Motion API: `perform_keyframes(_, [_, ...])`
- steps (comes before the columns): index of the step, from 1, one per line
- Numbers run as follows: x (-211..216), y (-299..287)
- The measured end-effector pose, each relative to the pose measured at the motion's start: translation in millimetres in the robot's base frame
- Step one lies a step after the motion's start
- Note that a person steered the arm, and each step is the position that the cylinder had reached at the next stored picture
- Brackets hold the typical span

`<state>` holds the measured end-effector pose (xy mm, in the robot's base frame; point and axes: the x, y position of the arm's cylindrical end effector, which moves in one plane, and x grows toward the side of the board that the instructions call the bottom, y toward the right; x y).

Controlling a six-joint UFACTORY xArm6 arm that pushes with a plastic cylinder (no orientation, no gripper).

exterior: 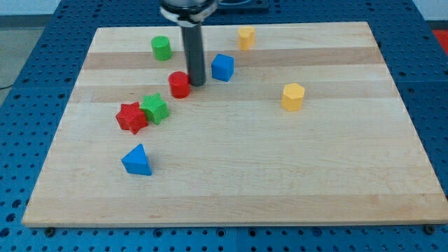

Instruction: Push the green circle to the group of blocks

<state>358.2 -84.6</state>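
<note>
The green circle [162,47] stands near the board's top left. My tip [197,84] rests on the board to the lower right of it, right beside a red cylinder [180,85] and just left of a blue cube [222,67]. A red star [131,117] and a green star-shaped block [155,108] touch each other at the left, below the red cylinder. A blue triangle [137,160] lies lower left of the middle.
A small yellow block [246,37] sits near the top edge. A yellow hexagon [293,96] stands right of the middle. The wooden board [280,175] lies on a blue perforated table.
</note>
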Motion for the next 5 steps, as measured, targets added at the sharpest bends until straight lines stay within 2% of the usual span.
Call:
perform_keyframes(2, [23,-33])
perform_keyframes(3, [10,-29])
perform_keyframes(5, [-76,2])
